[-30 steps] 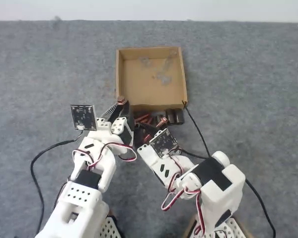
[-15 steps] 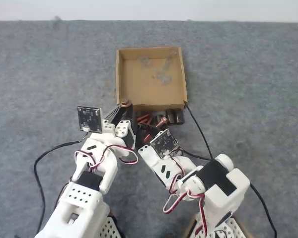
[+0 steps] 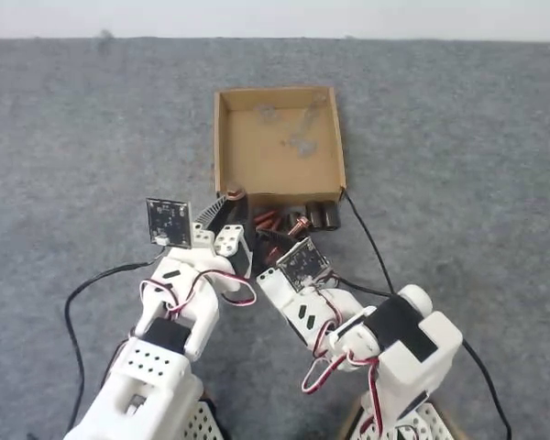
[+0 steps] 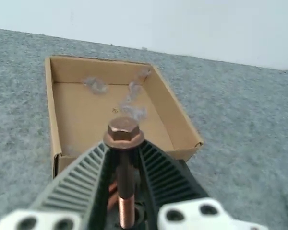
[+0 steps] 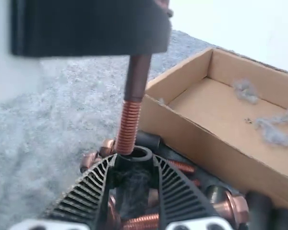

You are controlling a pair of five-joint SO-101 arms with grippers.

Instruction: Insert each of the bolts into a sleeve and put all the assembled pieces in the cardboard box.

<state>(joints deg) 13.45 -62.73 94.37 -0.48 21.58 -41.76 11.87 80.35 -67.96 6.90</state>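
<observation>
Just before the box (image 3: 219, 137), the left gripper (image 4: 123, 147) clamps a bolt (image 4: 123, 132) upright, head up. Its threaded tip sits at the mouth of a sleeve (image 5: 133, 178) clenched in the right gripper (image 5: 134, 162). Spare bolts (image 5: 229, 207) lie beside the box's near wall.

In the high view the left gripper (image 3: 231, 200) and the right gripper (image 3: 264, 238) cover part of the pile of bolts and sleeves (image 3: 298, 218), so their number cannot be told. In the right wrist view the blurred left gripper hides the head of the bolt (image 5: 129, 120), and the right gripper's fingers (image 5: 93, 191) hide most of the sleeve (image 5: 134, 155)
</observation>
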